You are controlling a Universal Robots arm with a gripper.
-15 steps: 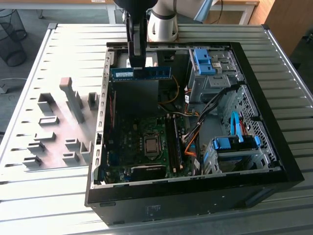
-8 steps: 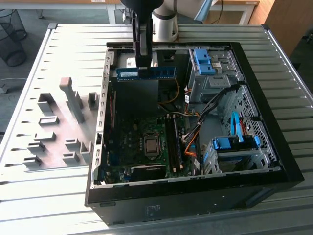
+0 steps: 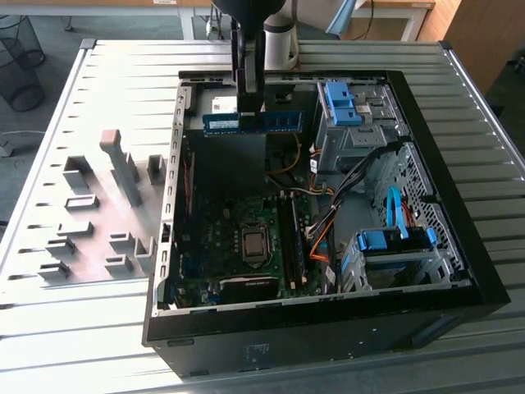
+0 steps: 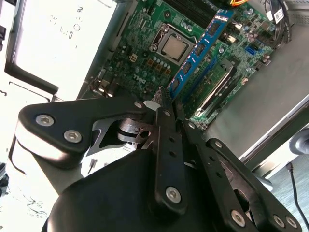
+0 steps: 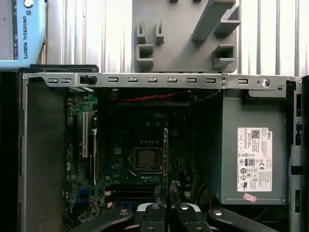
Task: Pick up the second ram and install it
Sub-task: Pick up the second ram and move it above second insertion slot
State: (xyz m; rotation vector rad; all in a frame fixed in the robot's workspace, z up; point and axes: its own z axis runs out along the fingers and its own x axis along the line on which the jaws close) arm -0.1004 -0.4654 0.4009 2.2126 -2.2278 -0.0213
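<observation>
We have the black metal gripper pinching the second ram, a long flat blue-green circuit-board stick with dark chips, over the open black tower case.
Fingers are pressed together on the stick in both wrist views. In the exterior view the stick is held level, at 12 o'clock from the green motherboard and clear of it. The grey plastic holder blocks sit at 9 o'clock of the case.

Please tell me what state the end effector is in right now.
The end effector is closed on the long, flat blue-green circuit-board ram stick, over the open black computer case.
</observation>
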